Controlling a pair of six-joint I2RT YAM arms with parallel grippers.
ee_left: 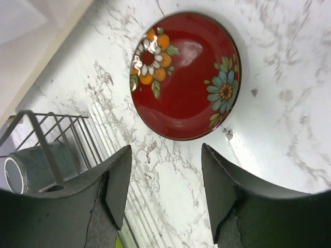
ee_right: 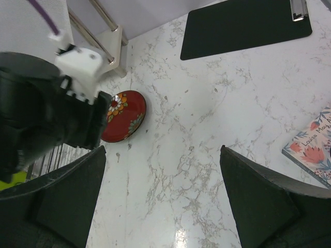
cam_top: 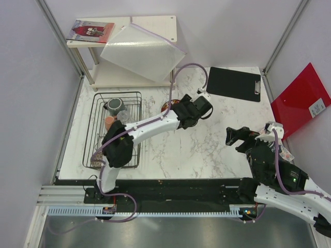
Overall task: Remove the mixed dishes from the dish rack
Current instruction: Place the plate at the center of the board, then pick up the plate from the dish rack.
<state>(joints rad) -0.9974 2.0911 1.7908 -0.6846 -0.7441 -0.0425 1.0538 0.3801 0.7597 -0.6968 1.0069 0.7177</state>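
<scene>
Red plate point(ee_left: 181, 77) flat near rack point(cam_top: 95, 137)

You had the dish rack point(cam_top: 93, 134) on the left side of the bench point(cam_top: 207, 150), with the two-tier shelf point(cam_top: 155, 23) behind it at the far edge. At the rack's far end was the mug point(cam_top: 115, 105), with the glass point(cam_top: 124, 114) just beside it. The plate point(ee_left: 185, 75) sat on the bench right of the rack, apart from it. The clipboard point(cam_top: 234, 83) lay toward the far right corner, well apart from the plate.
</scene>
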